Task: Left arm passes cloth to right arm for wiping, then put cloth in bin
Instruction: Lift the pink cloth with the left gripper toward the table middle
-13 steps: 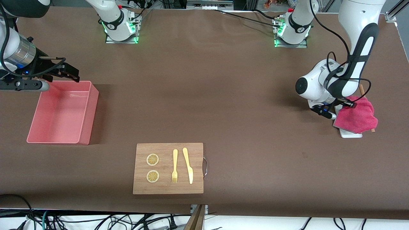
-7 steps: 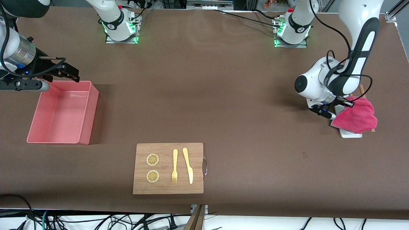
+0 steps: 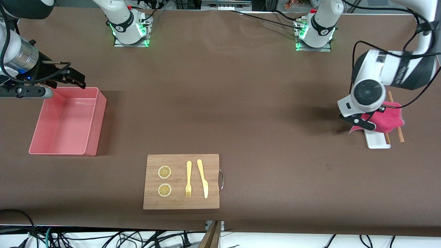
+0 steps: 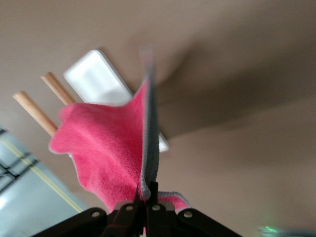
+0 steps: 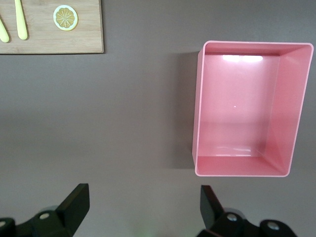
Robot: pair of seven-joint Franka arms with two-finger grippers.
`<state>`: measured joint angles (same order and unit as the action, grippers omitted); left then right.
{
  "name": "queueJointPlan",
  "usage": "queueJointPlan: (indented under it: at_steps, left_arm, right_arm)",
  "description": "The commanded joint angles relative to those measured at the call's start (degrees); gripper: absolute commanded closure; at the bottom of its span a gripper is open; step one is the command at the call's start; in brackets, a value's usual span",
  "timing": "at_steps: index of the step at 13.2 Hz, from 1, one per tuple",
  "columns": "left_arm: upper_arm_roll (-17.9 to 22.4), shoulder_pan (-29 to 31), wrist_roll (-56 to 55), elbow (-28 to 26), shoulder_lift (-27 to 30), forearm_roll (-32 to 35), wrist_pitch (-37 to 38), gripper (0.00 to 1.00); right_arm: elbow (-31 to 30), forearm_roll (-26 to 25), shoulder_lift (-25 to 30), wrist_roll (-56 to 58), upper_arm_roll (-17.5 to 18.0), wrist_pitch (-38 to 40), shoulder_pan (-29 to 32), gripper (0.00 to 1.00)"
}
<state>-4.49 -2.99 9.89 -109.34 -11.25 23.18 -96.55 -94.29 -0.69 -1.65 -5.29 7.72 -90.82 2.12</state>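
At right arm's end: bin (image 3: 67, 122) (bare inside).

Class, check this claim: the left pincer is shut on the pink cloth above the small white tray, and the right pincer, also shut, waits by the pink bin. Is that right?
Not quite. The right pincer is open, not shut; the right wrist view shows its fingers spread wide beside the bin. The rest holds: the left pincer is shut on the cloth above the tray.
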Motion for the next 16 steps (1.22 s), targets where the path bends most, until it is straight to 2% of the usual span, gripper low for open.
queueJointPlan:
  at_steps: [1,5,8,10,12,15,16]
  left_arm:
    - [-0.43,-3.41,1.54,12.98,-3.42,-12.41,8.56,1.0]
    - [-0.43,-4.04,-0.39,18.1,-3.42,-36.83,8.57,1.0]
    - [-0.78,-7.28,-12.73,20.38,-3.6,-51.79,6.21,1.0]
    - [-0.78,-10.7,-22.94,22.93,-4.12,-58.48,1.91,1.0]
    - [-0.78,-14.91,-31.73,24.51,-4.65,-62.89,-3.53,1.0]
    - [-0.78,-20.54,-45.53,27.15,-6.23,-66.95,-13.37,1.0]
    - [-0.87,-22.56,-48.88,27.51,-6.58,-66.95,-16.36,1.0]
  right_arm:
    - [1.47,-0.63,-0.54,0.46,0.36,1.09,0.26,0.01]
    - [1.47,-0.37,-0.63,0.72,0.19,1.44,0.43,0.01]
    - [1.56,-0.45,-1.5,3.17,0.19,1.7,0.26,0.01]
    - [2.0,-0.98,-4.91,6.25,0.27,1.79,-0.18,0.01]
    - [2.62,-0.28,-5.9,8.79,0.36,1.79,-0.01,0.01]
    - [2.79,4.01,-7.22,25.18,0.62,2.58,-0.62,0.01]
    - [2.71,7.6,-7.66,33.16,0.62,2.67,-0.62,0.0]
